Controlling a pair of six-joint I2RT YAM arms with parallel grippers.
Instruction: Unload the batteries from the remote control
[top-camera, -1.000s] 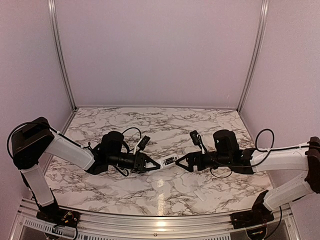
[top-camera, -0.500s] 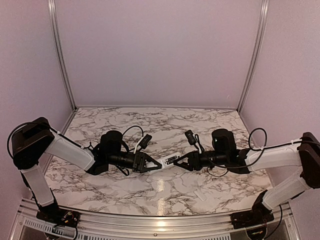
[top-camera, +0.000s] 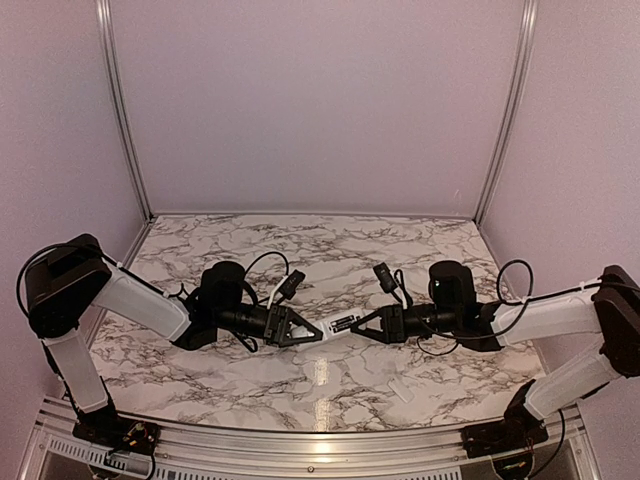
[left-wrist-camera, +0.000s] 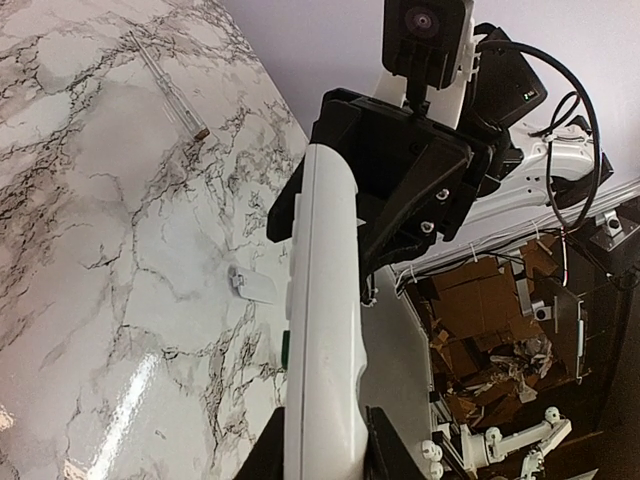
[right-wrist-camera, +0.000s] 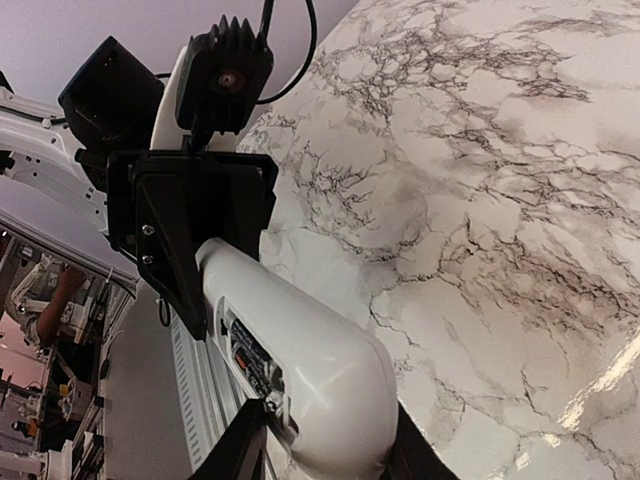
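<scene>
Between left claw (top-camera: 318, 331) and right claw (top-camera: 362, 322): remote control (top-camera: 340, 323); white cover (left-wrist-camera: 250, 285) nearby.

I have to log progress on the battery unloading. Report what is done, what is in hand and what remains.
Done: the small white flat cover lies on the marble table, apparently off. In hand: the left gripper and right gripper each clamp an end of the slim white plastic remote control, held above it. Left: no batteries lie loose in view; its dark recess seems still loaded.

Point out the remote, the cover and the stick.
remote (left-wrist-camera: 322, 330): left wrist view, middle of white body.
cover (left-wrist-camera: 252, 286): left wrist view, centre of flat piece.
stick (left-wrist-camera: 172, 95): left wrist view, mid-shaft.
</scene>
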